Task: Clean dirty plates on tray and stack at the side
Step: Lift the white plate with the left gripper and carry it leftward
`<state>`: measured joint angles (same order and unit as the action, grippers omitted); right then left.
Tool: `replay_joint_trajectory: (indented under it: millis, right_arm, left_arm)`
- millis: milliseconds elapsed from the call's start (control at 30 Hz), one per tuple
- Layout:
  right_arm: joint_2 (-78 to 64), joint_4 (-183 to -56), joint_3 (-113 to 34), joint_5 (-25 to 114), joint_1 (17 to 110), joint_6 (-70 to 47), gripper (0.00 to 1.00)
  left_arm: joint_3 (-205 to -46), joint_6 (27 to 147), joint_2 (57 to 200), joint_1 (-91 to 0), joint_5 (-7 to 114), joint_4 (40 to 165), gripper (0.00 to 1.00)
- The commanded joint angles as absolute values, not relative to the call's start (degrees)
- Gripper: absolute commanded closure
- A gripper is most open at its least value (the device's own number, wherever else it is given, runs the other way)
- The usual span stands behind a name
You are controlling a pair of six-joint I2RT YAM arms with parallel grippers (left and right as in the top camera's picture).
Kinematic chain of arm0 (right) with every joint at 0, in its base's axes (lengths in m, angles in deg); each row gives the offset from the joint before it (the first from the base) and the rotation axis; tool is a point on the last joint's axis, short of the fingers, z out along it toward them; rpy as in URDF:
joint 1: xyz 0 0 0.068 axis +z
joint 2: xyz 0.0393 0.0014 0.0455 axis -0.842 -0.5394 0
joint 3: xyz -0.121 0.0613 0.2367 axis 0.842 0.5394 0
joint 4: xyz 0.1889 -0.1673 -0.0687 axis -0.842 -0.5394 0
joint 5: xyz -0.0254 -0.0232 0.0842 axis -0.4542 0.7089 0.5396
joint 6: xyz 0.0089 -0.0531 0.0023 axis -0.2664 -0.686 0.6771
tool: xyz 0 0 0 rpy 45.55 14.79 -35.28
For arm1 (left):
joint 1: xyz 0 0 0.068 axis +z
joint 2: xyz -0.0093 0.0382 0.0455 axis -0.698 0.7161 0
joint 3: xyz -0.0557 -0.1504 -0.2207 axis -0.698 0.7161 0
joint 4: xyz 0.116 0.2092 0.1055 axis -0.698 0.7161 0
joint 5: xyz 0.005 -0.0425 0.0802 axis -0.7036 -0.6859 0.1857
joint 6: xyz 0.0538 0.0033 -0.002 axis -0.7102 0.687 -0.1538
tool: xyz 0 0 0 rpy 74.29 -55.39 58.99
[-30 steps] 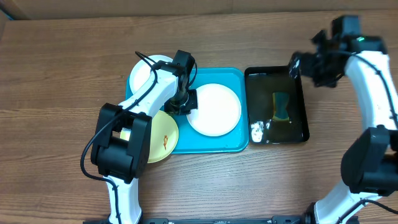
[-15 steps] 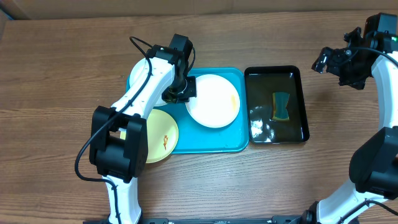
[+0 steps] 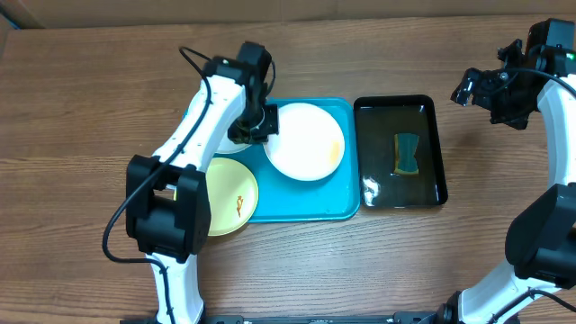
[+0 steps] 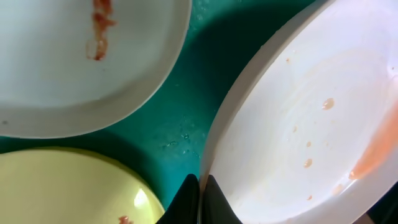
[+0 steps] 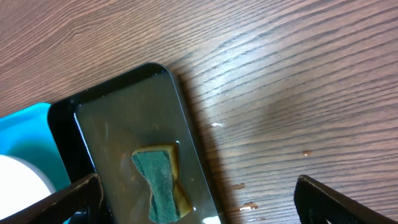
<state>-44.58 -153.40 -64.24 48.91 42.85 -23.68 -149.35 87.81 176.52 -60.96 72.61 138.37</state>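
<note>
My left gripper (image 3: pixel 255 126) is shut on the left rim of a white plate (image 3: pixel 306 141) on the turquoise tray (image 3: pixel 306 205). In the left wrist view the black fingertips (image 4: pixel 189 200) pinch that rim, and the plate (image 4: pixel 305 124) shows orange spots and a smear. Its gripped edge looks raised. A second white plate (image 4: pixel 74 56) with a red-brown smear lies at the tray's back left, mostly under my arm in the overhead view. The yellow-green plate (image 3: pixel 229 196) lies at the tray's front left corner and also shows in the left wrist view (image 4: pixel 56 186). My right gripper (image 3: pixel 470 90) is open and empty.
A black tray (image 3: pixel 378 135) holding water stands right of the turquoise tray, with a green-and-yellow sponge (image 3: pixel 408 154) in it. The right wrist view shows the sponge (image 5: pixel 158 180), the black tray (image 5: pixel 106 137) and small drops on the bare wood to its right.
My left gripper has drawn the white plate toward the tray's back and slightly left. My right arm swung away to the right within the last second and has stayed still since.
</note>
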Motion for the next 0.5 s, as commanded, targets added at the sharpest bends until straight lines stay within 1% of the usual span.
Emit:
replay_joint_trajectory:
  millis: [0,167,300,467]
  right_arm:
    - [-44.19,-153.23,-64.79,48.48,43.07,-23.44,0.0]
    - [-44.19,-153.23,-64.79,48.48,43.07,-23.44,0.0]
    - [-44.19,-153.23,-64.79,48.48,43.07,-23.44,0.0]
    - [-44.19,-153.23,-64.79,48.48,43.07,-23.44,0.0]
  left_arm:
    - [-155.4,86.5,176.8,-60.39,72.02,140.44,0.96]
    - [-161.44,86.61,176.8,-60.89,72.61,142.5,0.96]
    - [-163.75,89.8,176.83,-62.07,72.92,142.1,0.96]
    - [-164.19,91.57,176.83,-65.39,78.56,140.62,0.96]
